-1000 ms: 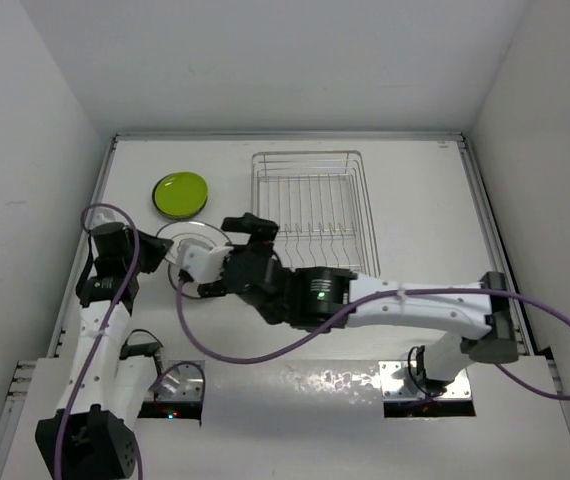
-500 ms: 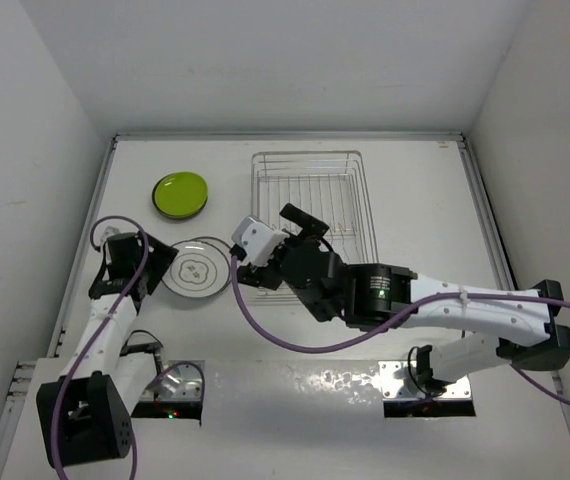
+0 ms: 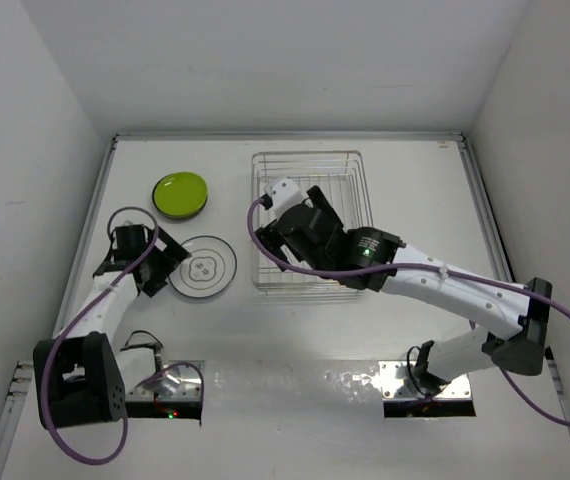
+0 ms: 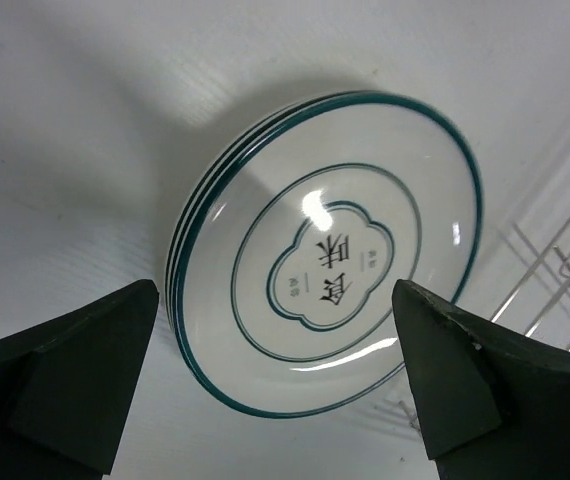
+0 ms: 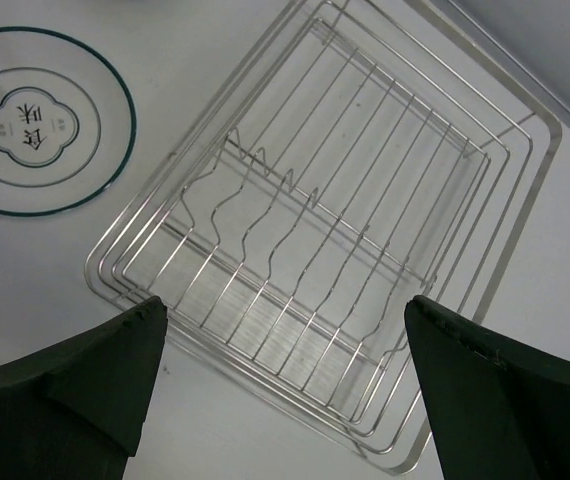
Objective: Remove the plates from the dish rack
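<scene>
Top external view: the dish rack (image 3: pixel 310 222) sits on the table (image 3: pixel 415 190), right of centre, with only wires and divider prongs showing inside. Right gripper (image 5: pixel 285 303) hangs above the rack, fingers spread wide, grasping nothing. Stack of white teal-rimmed plates (image 3: pixel 203 267) lies flat just left of the rack, apart from it. Lime green plate (image 3: pixel 181 194) lies flat behind the stack. Left gripper (image 3: pixel 158 268) is at the stack's left edge, fingers parted, holding nothing; contact with the rim cannot be told

Shiny wire dish rack (image 5: pixel 365 240); glossy plates (image 4: pixel 330 260)
</scene>
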Robot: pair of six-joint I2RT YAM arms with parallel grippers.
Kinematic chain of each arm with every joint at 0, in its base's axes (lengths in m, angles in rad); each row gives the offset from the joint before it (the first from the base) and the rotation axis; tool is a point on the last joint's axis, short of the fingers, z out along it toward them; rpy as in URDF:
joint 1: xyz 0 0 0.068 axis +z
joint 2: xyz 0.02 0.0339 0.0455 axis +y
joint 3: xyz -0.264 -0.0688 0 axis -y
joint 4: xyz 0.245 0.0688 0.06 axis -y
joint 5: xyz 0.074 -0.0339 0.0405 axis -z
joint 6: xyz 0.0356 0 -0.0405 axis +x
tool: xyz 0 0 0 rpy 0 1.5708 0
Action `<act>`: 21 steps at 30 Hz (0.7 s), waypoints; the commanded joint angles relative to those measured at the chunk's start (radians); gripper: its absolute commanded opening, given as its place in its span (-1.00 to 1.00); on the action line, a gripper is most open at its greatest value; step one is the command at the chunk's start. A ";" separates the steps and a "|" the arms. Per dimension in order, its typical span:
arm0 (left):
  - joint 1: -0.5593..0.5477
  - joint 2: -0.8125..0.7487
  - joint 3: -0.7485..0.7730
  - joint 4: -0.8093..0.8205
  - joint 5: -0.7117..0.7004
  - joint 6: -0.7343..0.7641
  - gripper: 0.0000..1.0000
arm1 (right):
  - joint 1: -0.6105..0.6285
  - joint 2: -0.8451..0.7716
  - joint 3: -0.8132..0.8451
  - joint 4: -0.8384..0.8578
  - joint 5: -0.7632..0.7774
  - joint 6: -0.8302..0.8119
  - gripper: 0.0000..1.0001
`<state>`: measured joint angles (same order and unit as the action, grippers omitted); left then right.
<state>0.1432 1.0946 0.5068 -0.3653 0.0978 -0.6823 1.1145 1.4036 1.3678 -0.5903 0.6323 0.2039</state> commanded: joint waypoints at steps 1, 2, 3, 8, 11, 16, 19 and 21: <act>-0.010 -0.065 0.154 -0.064 -0.076 0.102 1.00 | -0.005 -0.069 -0.038 -0.020 0.032 0.087 0.98; -0.008 -0.084 0.182 -0.102 -0.123 0.122 1.00 | -0.005 -0.087 -0.053 -0.025 0.065 0.103 0.98; -0.010 -0.125 0.208 -0.116 -0.138 0.145 1.00 | -0.007 -0.128 -0.087 -0.028 0.126 0.110 0.98; -0.014 -0.180 0.406 -0.217 -0.250 0.358 1.00 | -0.005 -0.299 -0.211 -0.057 0.280 0.176 0.98; -0.112 -0.212 0.434 -0.228 -0.409 0.382 1.00 | -0.005 -0.429 -0.292 -0.075 0.375 0.193 0.98; -0.134 -0.372 0.365 -0.185 -0.460 0.438 1.00 | -0.005 -0.621 -0.308 -0.218 0.518 0.193 0.98; -0.134 -0.485 0.320 -0.158 -0.442 0.451 1.00 | -0.005 -0.696 -0.305 -0.313 0.569 0.193 0.98; -0.158 -0.562 0.285 -0.144 -0.434 0.451 1.00 | -0.005 -0.770 -0.317 -0.345 0.590 0.190 0.98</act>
<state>0.0093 0.6216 0.8196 -0.5449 -0.3115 -0.2699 1.1126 0.6914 1.0569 -0.8394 1.1217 0.3809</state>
